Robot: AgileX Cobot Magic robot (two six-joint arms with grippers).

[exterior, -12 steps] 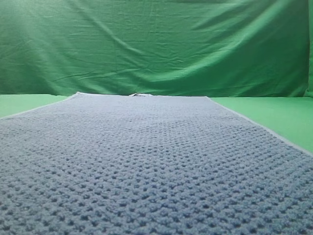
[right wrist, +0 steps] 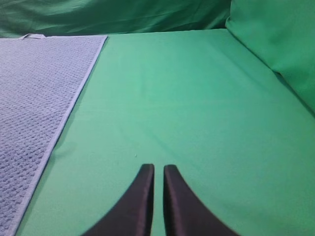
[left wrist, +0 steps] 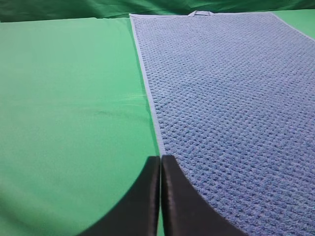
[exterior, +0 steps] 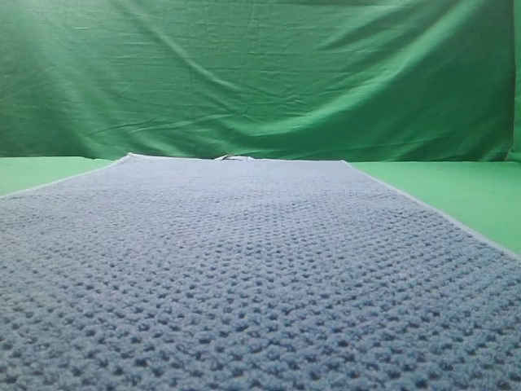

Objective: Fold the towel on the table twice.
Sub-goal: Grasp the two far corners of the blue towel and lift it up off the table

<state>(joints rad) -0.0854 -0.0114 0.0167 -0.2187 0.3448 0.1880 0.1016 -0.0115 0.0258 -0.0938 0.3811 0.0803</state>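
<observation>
Looking at your left wrist view, the left gripper has its two black fingers pressed flat together, nothing between them. It hangs right over the towel's left hem, so the paler edge strip runs up from just ahead of the tips, with the towel filling everything to the right and bare green table to the left. You can see a small hanging loop at the far edge of the towel too.

Your right gripper is nearly closed, just a thin slit showing between the tips, and it's got hold of nothing. It sits over plain table, and the towel is off to its left, apart from the fingers, with its right hem running diagonally toward the bottom-left corner of that view.

From the high camera, the towel lies spread out flat and unfolded on the table, waffle texture up, stretching back toward the wrinkled green curtain. You don't get either gripper in that shot.
</observation>
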